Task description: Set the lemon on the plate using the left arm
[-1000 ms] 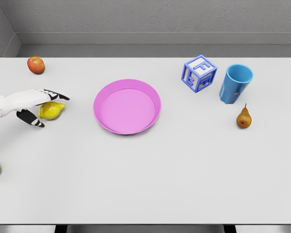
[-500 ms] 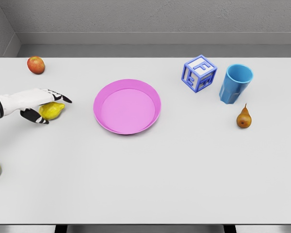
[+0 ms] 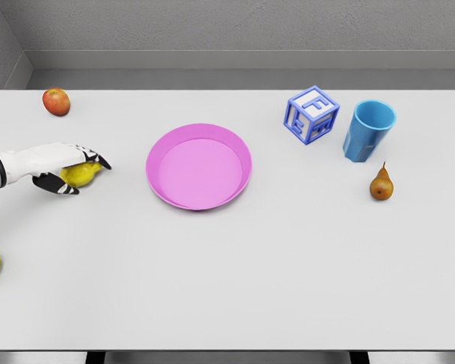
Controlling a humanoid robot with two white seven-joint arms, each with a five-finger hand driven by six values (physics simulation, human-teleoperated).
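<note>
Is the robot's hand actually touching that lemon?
Touching. In the head view the left hand wraps the lemon: fingers lie over its top and the thumb curls under, with no gap showing.

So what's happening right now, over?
Left hand fingers closing around lemon, on table. Plate empty, to its right. Path clear. Right arm out of sight.

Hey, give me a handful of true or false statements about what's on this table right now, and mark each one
1. The left hand is closed around the lemon. True.
2. The lemon already lies on the plate. False: it is left of the pink plate, apart from it, in the hand.
3. The blue cup stands upright right of the letter block. True.
4. The pear lies inside the cup. False: it stands on the table in front of the cup.
5. The apple sits at the far left corner. True.
</note>
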